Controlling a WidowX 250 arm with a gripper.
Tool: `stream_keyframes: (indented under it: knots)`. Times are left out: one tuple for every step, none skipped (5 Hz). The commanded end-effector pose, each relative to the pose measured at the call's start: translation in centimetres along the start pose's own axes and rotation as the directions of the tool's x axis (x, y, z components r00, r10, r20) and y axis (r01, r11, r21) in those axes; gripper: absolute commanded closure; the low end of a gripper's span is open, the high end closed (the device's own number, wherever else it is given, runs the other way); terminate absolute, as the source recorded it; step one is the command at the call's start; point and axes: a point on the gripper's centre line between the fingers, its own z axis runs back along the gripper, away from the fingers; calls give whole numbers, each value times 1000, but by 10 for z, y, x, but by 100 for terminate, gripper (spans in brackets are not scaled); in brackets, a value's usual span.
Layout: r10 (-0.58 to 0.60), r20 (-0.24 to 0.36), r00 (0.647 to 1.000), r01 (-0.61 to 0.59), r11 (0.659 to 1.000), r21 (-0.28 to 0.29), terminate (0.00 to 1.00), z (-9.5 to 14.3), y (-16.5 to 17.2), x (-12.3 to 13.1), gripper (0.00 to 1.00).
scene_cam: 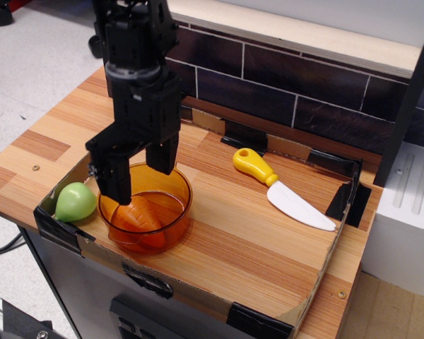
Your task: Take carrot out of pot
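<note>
The orange carrot (145, 215) lies inside the translucent orange pot (184, 205) at the front left of the cardboard tray. My black gripper (138, 173) hangs over the pot's back-left part with its two fingers spread apart. The left finger (114, 185) reaches down to the pot's left rim and the right finger (163, 157) stands over the back rim. The gripper is open and holds nothing. It hides the pot's back-left rim and part of the carrot.
A green pear-shaped toy (75, 201) lies just left of the pot in the tray's corner. A white toy knife with a yellow handle (283, 188) lies at the back right. The low cardboard tray wall (198, 300) rings the work area. A dark tiled backsplash (297, 92) stands behind.
</note>
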Motion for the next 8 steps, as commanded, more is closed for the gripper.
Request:
stream_keyframes:
  knots:
    - [-21, -56, 998, 29, 990, 138, 0, -2, 16, -3, 0]
    - [-30, -84, 996, 44, 985, 168, 0, -11, 15, -1, 0]
    - [-32, -94, 995, 47, 986, 159, 0, -18, 15, -1, 0]
    - [-27, -111, 993, 45, 985, 167, 0, -25, 16, -1, 0]
    - [-17, -130, 991, 41, 983, 178, 0, -30, 17, -1, 0]
    - [-10, -130, 991, 33, 984, 177, 0, -32, 17, -1, 0]
    - [-2, -112, 994, 22, 985, 173, 0, -29, 17, -1, 100]
    - [24, -96, 995, -5, 982, 188, 0, -20, 18, -4, 100]
